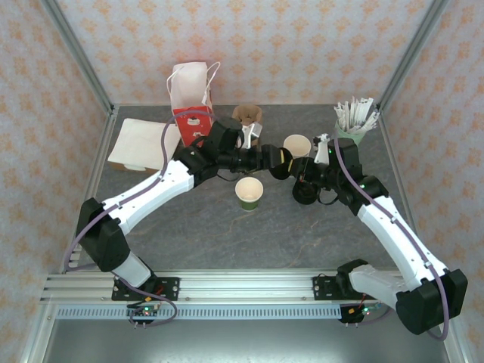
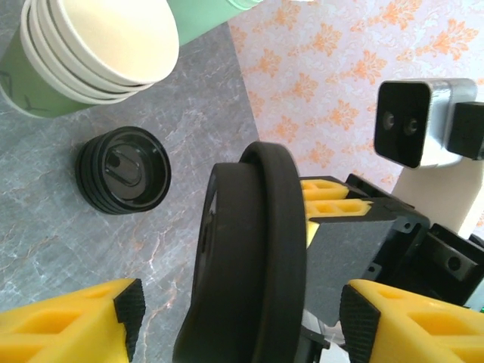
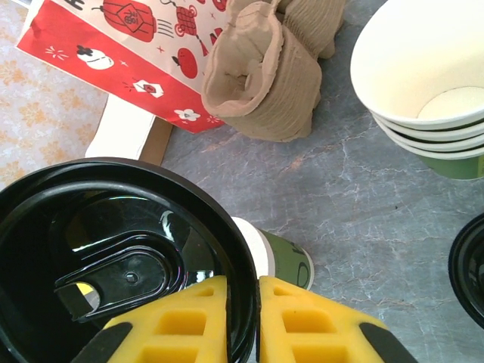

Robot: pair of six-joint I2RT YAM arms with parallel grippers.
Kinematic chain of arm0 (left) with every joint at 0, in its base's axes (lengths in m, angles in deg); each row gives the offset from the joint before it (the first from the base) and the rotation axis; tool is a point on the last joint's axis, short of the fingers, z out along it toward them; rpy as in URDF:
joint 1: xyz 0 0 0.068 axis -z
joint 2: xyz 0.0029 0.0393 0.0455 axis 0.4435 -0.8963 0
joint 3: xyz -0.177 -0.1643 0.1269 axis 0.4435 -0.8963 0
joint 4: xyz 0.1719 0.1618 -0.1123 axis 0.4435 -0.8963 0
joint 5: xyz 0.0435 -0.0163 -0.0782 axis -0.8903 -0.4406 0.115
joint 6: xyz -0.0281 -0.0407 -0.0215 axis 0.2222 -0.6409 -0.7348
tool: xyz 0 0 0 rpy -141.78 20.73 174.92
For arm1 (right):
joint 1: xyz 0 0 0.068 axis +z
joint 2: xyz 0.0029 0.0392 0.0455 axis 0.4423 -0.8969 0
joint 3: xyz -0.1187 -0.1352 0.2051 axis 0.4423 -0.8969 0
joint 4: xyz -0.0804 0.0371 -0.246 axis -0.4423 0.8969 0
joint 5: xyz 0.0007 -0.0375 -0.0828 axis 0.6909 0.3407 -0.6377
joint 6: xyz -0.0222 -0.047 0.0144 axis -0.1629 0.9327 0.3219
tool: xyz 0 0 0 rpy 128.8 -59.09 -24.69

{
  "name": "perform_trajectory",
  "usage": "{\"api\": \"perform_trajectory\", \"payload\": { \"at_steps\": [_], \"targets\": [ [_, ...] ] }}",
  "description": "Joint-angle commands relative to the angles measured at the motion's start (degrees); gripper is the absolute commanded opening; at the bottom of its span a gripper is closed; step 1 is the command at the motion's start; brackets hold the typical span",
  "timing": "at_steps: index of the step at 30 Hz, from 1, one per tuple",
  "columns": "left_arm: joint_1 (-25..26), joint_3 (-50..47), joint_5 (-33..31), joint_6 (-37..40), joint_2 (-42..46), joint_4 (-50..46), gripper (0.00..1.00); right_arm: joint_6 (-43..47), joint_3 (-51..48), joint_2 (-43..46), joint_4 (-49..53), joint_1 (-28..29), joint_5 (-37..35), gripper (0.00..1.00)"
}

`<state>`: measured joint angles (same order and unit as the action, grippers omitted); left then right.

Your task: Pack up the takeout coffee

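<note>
Right gripper (image 3: 243, 302) is pinched shut on the rim of a black lid (image 3: 113, 249), held edge-on in mid-air, probably so the other arm can take it. Left gripper (image 2: 243, 306) straddles that lid, jaws part open, gaps on both sides, so no hold. Open cup (image 1: 249, 193) stands on the table (image 1: 227, 234) nearby, unlidded and likely the lid's target.

Open tabletop (image 1: 249, 238) is left in front of the single cup (image 1: 249, 193), while the far side is crowded by the paper bag (image 1: 190, 98), the pulp carrier (image 1: 247, 115), the cup stack (image 1: 296, 145) and the lid stack (image 1: 305, 193).
</note>
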<state>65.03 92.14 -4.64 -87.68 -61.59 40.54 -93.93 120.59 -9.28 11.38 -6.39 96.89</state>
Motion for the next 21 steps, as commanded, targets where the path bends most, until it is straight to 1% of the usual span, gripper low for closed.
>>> {"api": "perform_trajectory", "payload": {
  "at_steps": [1,3,7,14,21],
  "targets": [
    [0.76,1.95,1.63,0.28,-0.2,1.32,0.66,-0.54,-0.39,0.83,-1.58,0.36,1.68,0.14],
    [0.77,2.21,1.64,0.58,-0.2,0.87,0.61,-0.49,-0.38,0.74,-1.47,0.31,1.63,0.14],
    [0.72,2.39,1.64,0.96,-0.25,0.39,0.58,-0.74,-0.38,0.75,-2.03,0.36,1.96,0.14],
    [0.76,2.74,1.34,1.85,-0.38,-0.88,0.45,-0.78,-0.39,0.66,-2.31,0.35,2.11,0.14],
    [0.85,3.62,0.09,3.95,-0.37,-3.75,0.4,-0.78,-0.47,0.33,-2.17,0.31,2.14,0.15]
  ]
}}
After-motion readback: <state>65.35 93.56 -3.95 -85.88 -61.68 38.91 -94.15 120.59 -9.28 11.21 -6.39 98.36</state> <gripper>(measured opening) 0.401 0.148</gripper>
